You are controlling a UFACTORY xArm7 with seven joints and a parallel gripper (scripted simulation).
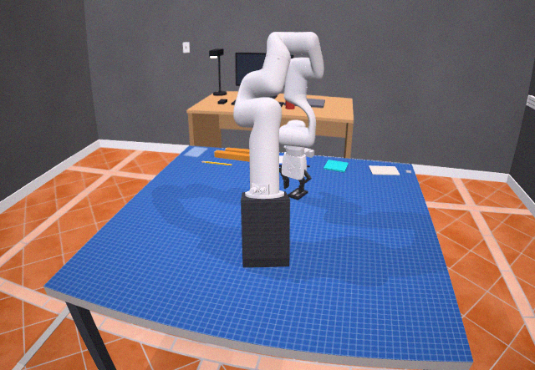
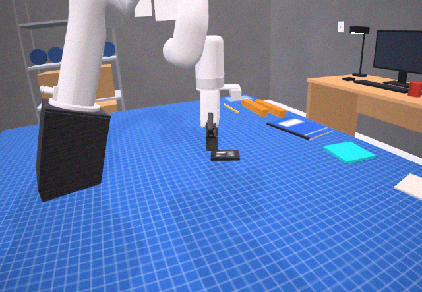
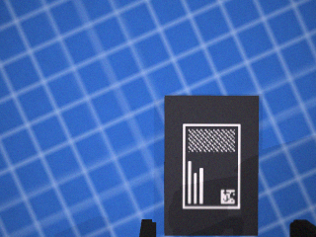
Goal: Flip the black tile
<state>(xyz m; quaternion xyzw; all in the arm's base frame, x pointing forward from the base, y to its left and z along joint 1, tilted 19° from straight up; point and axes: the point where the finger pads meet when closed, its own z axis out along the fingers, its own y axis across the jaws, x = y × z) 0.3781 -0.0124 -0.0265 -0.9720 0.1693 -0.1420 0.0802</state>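
A matt finish is shown by the thick black plastic tile (image 3: 211, 163), with a white printed label on its face. A smooth, faintly glossy shell is seen on the white plastic arm (image 2: 82, 40), and light wood on the desk (image 2: 357, 101) at right.
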